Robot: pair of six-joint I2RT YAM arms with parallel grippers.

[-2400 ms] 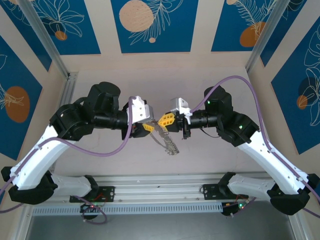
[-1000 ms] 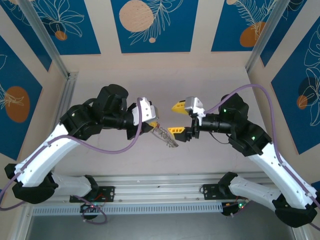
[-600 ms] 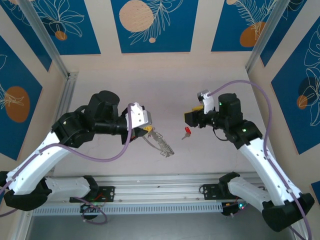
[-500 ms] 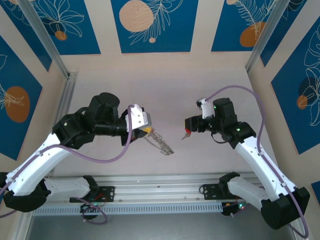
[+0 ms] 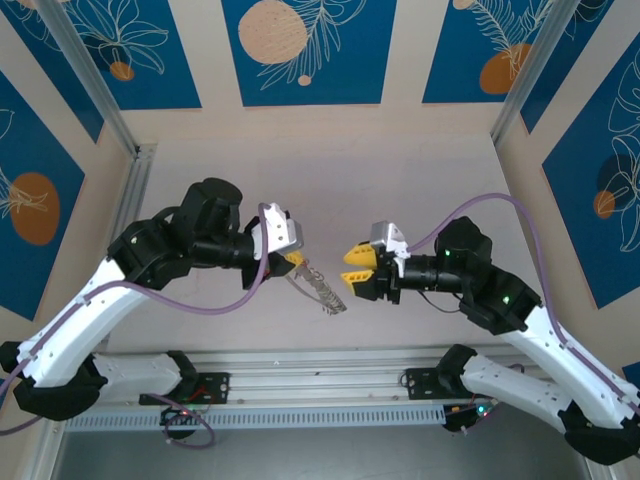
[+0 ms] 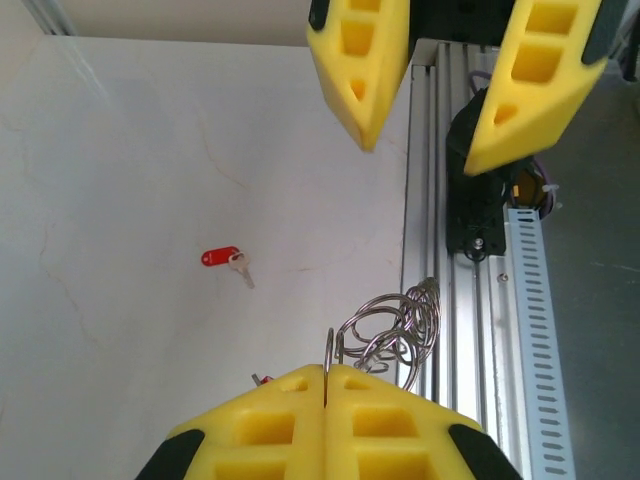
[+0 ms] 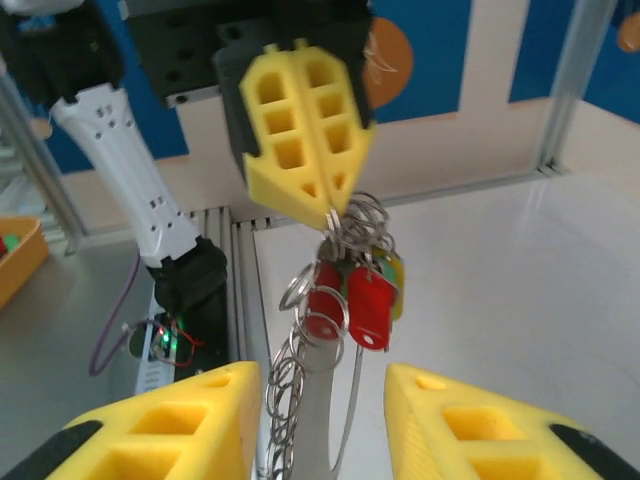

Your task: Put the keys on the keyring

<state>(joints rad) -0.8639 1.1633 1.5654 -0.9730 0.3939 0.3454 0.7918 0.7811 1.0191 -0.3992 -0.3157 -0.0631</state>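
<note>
Left arm reached in over the tabletop (image 6: pixel 120 150). Left claw (image 5: pixel 296 262) was pressed together, clamped on the keyring (image 5: pixel 326 293), the thin wire pinched right at the pad seam. The ring hung below the claw in mid-air, above the tabletop's near edge, coils and links trailing toward the right arm.

Keys (image 7: pixel 368 305) hung bunched on it just under the claw tip: two red heads in front, a bit of green and yellow behind.

One loose red key (image 6: pixel 219 257) lay flat on the tabletop, well apart from the bunch.

Right claw (image 5: pixel 347 268) faced the left one, yellow fingers (image 7: pixel 160 425) apart. The dangling links hung in the gap, touching neither pad.
</note>
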